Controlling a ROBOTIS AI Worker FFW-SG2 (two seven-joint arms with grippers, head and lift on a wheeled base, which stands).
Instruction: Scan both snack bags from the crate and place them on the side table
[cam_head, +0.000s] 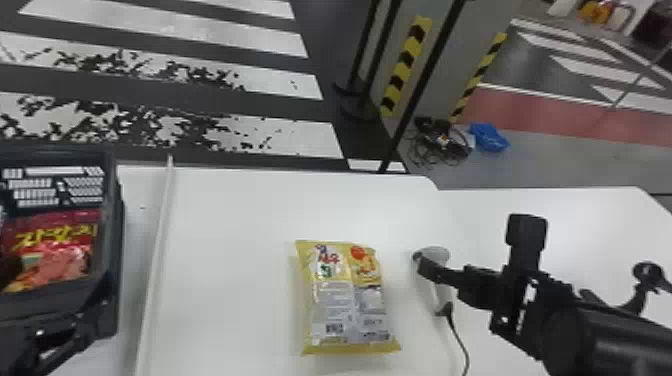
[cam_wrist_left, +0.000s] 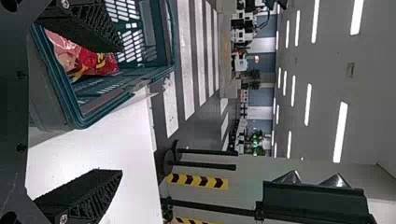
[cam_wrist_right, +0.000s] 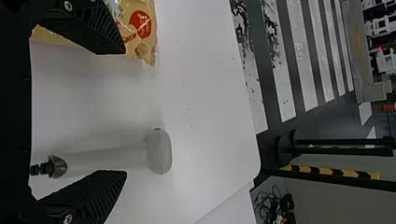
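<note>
Right gripper (cam_head: 471, 237) has its two fingers spread wide and is empty. The scanner (cam_wrist_right: 159, 151) lies on the white table (cam_head: 225, 215), seen between those fingers. The yellow snack bag (cam_head: 345, 300) lies flat to the left of that gripper. Left gripper (cam_head: 52, 290) is empty too, its fingers wide apart by the crate (cam_wrist_left: 100, 109). The red snack bag (cam_wrist_left: 95, 63) sits inside the crate, near that gripper.

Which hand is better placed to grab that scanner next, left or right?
Probably the right hand: its open fingers point toward the scanner, while the left hand is over by the crate.
</note>
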